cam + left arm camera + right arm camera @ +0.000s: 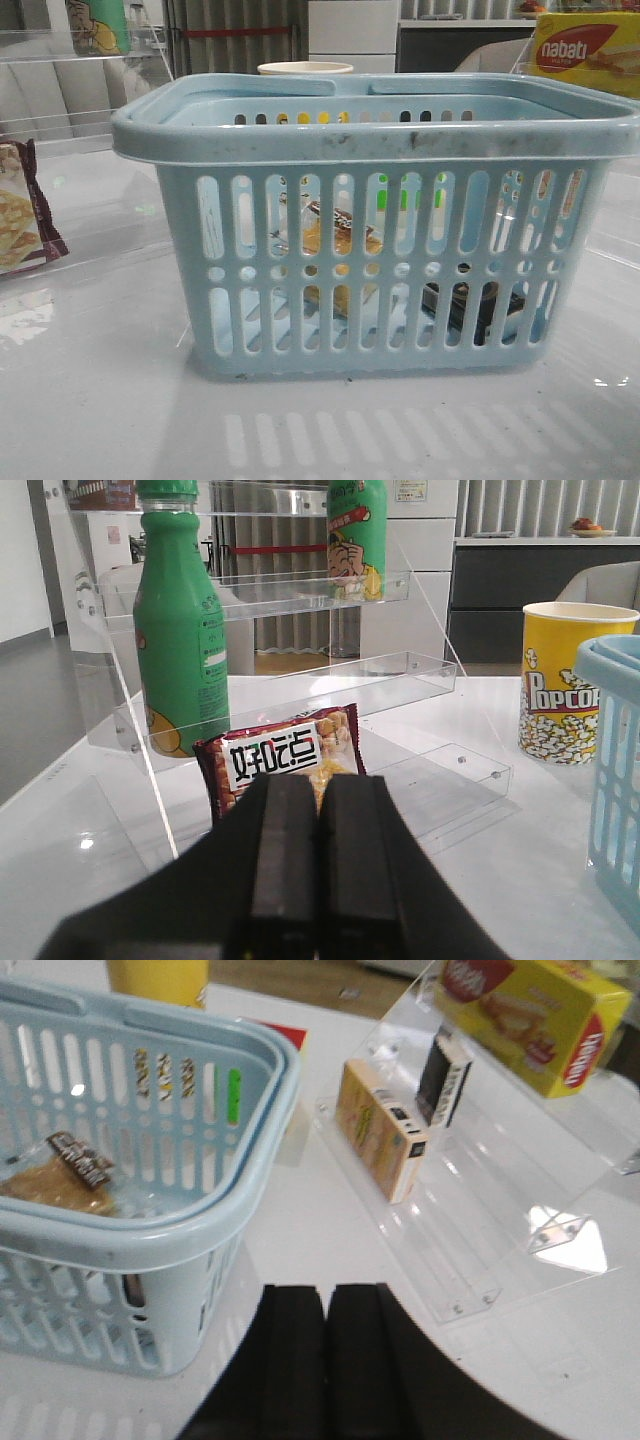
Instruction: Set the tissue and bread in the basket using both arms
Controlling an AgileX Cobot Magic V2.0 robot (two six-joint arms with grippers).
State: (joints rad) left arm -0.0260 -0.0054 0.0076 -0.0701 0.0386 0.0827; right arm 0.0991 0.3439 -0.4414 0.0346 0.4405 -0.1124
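My left jaws (318,860) are pressed together on nothing, out by the maroon-edged cracker bag (285,760) leaning on the clear acrylic shelf (400,675) at the left of the white table (100,400). In the middle stands the large light-blue slotted plastic basket (380,135), the golden-brown clear-wrapped bread (340,245) leaning inside and the small flat black tissue pack (470,300) on its floor to the bread's right. My right jaws (325,1360) are closed and empty too, just outside the basket's rim.
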